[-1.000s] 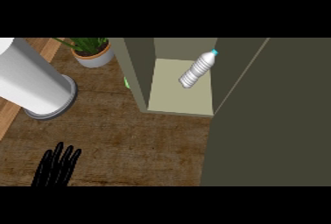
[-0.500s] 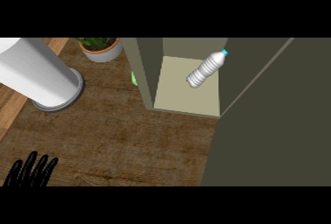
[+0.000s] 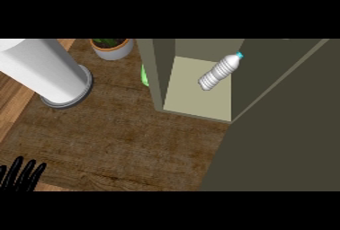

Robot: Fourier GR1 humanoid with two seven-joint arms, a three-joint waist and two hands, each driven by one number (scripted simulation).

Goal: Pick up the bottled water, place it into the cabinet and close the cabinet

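Inside the open cabinet (image 3: pixel 199 96), the bottled water (image 3: pixel 220 72) lies tilted, its long axis diagonal, blue cap pointing to the upper right. Only the left hand (image 3: pixel 20 175) shows, bottom left, fingers straight, holding nothing.

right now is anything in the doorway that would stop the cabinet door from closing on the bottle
Nothing visible does. The bottled water lies inside the cabinet, and the open door at the right has no object in its path.

Open counter (image 3: pixel 126 134) before cabinet (image 3: pixel 199 96), door (image 3: pixel 285 130) alongside.
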